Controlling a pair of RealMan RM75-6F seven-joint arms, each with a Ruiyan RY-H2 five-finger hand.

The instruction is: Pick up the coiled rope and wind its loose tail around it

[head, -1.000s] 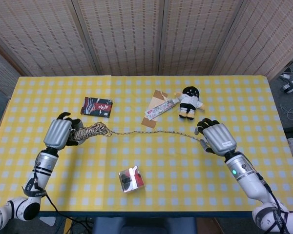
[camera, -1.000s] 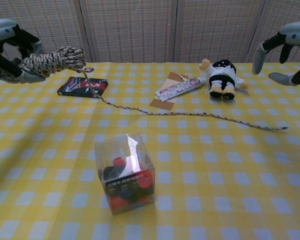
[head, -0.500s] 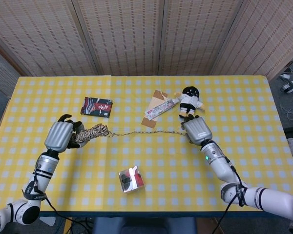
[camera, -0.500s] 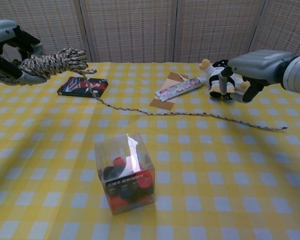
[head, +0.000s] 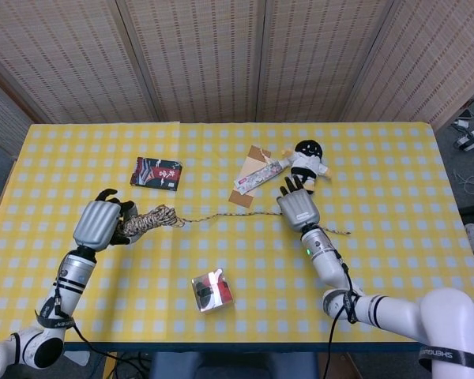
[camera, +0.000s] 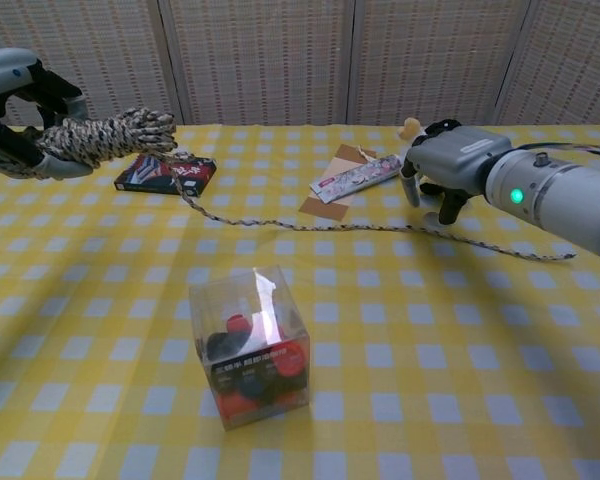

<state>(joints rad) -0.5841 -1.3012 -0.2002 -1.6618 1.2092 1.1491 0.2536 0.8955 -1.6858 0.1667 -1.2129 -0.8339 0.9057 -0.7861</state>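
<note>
Chest view: left hand [camera: 25, 115] grips the speckled beige coiled rope [camera: 105, 135] above the yellow checked tablecloth [camera: 430, 340]; its loose tail [camera: 380, 228] trails under the right hand [camera: 450, 170], fingers spread, holding nothing. No writing legible on the clear plastic cube box [camera: 250, 345].

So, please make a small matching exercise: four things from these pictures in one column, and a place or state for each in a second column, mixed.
Things:
1. coiled rope
2. loose tail
3. clear box
4. plush doll

Places or states:
a. stands near the front table edge
b. held up by the left robot hand
c. lies stretched across the tablecloth
d. lies beyond the right robot hand

Pairs: 1-b, 2-c, 3-a, 4-d
</note>
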